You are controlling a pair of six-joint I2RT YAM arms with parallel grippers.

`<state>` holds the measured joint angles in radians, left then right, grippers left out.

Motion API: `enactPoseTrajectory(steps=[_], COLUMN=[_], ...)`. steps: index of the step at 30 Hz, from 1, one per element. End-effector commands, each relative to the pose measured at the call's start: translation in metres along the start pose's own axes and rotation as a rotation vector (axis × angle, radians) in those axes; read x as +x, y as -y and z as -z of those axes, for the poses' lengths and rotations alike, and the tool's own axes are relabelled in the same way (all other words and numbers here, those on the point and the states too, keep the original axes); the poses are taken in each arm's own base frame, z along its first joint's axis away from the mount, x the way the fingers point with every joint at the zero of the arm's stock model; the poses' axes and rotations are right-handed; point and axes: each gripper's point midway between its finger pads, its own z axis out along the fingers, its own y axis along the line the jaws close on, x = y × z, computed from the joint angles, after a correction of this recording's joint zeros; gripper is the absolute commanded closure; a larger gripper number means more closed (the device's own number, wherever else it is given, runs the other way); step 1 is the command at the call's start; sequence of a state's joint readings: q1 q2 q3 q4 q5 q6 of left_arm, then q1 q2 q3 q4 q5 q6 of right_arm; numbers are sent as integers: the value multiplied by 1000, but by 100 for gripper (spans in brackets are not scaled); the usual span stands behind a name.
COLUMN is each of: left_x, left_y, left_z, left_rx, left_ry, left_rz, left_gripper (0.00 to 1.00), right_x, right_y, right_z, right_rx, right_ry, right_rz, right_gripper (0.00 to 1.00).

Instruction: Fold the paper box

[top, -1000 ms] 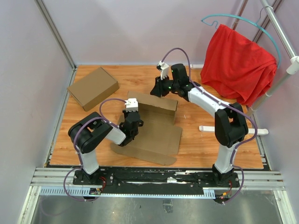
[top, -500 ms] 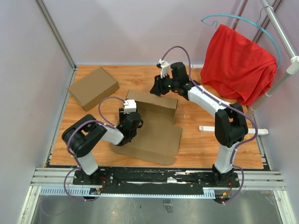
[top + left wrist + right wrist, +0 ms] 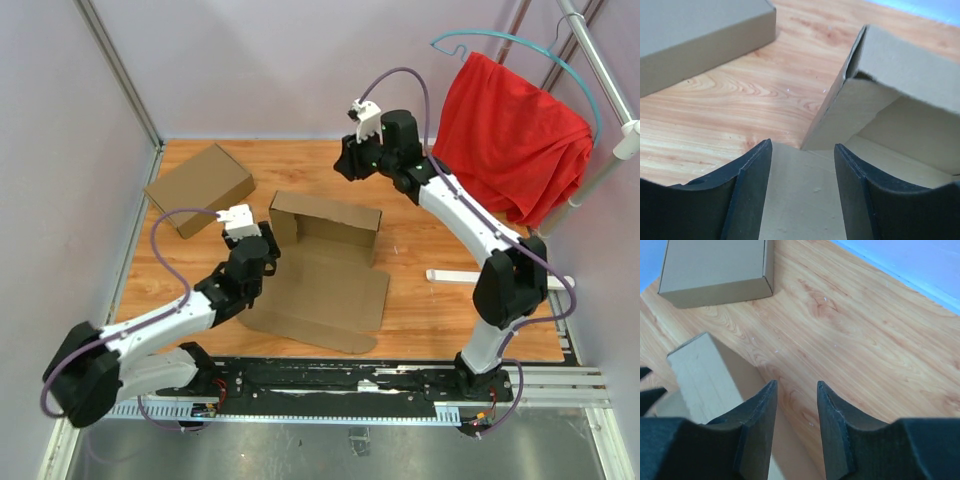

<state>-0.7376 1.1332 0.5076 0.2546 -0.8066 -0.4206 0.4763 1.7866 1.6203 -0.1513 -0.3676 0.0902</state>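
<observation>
The paper box [image 3: 325, 260] lies mid-table as brown cardboard. Its rear and side walls stand up, and a wide flap lies flat toward the front. My left gripper [image 3: 268, 240] sits at the box's left rear corner, open. In the left wrist view its fingertips [image 3: 802, 145] hover over flat cardboard, with nothing between them and the upright corner wall [image 3: 840, 115] just ahead. My right gripper [image 3: 345, 165] hangs behind the box's rear wall, open and empty. In the right wrist view this gripper [image 3: 796, 384] is over bare wood, with the box wall [image 3: 705, 375] at its left.
A closed brown cardboard box [image 3: 200, 188] sits at the back left and also shows in both wrist views [image 3: 700, 35] [image 3: 715, 270]. A red cloth [image 3: 510, 135] hangs from a rack on the right. A white strip [image 3: 455, 275] lies right of the box. Walls enclose the table.
My left gripper has opened, and its arm has risen and stretched out. My right gripper has lifted back and away from the box's rear wall, opening wider.
</observation>
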Motion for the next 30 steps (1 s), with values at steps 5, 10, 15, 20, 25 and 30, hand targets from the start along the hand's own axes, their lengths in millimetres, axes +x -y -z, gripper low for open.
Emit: enactPoseTrajectory(steps=[5,10,15,20,25,30], left_x=[-37,-42,-58,-67,-75,-83], left_y=[-18,-7,0,-8,-15,-20], left_z=[33,34,38,48,57,63], left_rx=[14,18,34,33,44,49], left_ry=[28,-36,-37,-16,5,27], left_rz=[73,66,95,131,173,181], left_gripper=[41,41,42,42,42,42], right_x=[41,81,89,90,97,94], right_y=[-62,-95,-84,-72,-66,-47], right_z=[60,66,60,45,30,21], right_rx=[-113,-34,64,179,286,471], right_ry=[-49,-195,-226,-246,-290,-307], right_rz=[297,584,623,721,853,892], right_gripper=[59,53,51,48,48,56])
